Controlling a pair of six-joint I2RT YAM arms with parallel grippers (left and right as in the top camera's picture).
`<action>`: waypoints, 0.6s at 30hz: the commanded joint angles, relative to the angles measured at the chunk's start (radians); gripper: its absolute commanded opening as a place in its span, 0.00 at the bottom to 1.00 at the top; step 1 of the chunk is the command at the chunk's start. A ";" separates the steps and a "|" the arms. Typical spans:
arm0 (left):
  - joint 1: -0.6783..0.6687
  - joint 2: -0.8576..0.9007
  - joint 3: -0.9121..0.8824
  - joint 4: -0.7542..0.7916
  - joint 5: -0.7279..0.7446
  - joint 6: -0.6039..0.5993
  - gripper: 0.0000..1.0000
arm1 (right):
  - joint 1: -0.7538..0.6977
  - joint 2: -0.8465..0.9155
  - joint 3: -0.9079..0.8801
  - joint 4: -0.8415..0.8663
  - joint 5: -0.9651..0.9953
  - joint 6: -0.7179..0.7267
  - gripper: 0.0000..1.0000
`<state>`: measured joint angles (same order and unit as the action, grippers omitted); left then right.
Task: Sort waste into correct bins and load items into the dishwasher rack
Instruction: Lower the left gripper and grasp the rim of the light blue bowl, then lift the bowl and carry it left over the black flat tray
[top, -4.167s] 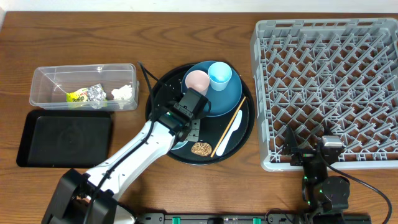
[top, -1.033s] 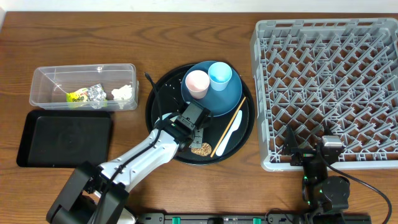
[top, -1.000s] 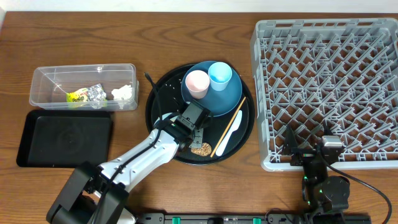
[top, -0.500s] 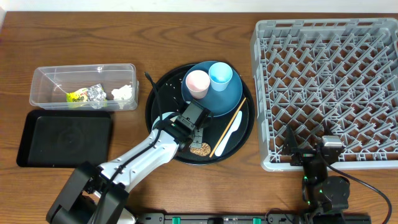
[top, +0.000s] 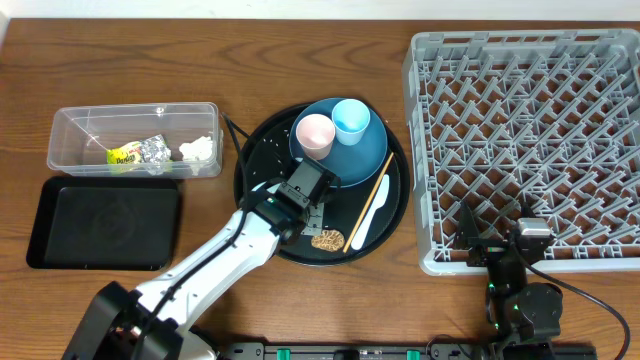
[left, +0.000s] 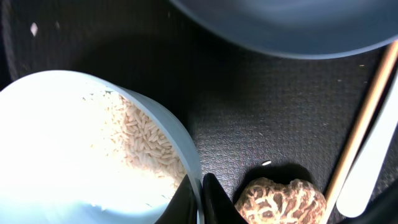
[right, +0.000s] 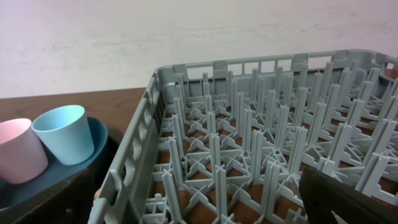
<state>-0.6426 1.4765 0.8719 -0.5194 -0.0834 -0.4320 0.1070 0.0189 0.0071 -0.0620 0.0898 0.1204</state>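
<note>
I read left gripper (left: 200, 186) clamped tight on rim of light-blue bowl (left: 74, 143), rice grains (left: 146, 143) inside. Brown food scrap (left: 280, 199) just beside jaws, on round black tray (top: 262, 150). Chopstick (top: 372, 198), white knife (top: 368, 218) beyond. Right gripper (top: 505, 232) spread wide, empty, at near edge of dishwasher rack (top: 530, 130).

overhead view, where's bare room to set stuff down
The shallow black tray below the clear tub is bare, and so is the dishwasher rack. The round black tray between them is crowded: dark-blue plate, pink cup, light-blue cup, chopstick, white knife, food scrap, light-blue bowl.
</note>
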 joint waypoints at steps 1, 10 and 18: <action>0.006 -0.041 0.030 -0.003 -0.031 0.055 0.06 | -0.001 0.003 -0.002 -0.002 0.007 -0.013 0.99; 0.068 -0.075 0.057 -0.082 -0.042 0.119 0.06 | -0.001 0.003 -0.002 -0.002 0.007 -0.013 0.99; 0.214 -0.100 0.146 -0.229 -0.040 0.138 0.06 | -0.001 0.003 -0.002 -0.002 0.007 -0.013 0.99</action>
<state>-0.4767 1.4132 0.9642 -0.7261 -0.0982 -0.3298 0.1070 0.0189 0.0071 -0.0620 0.0898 0.1204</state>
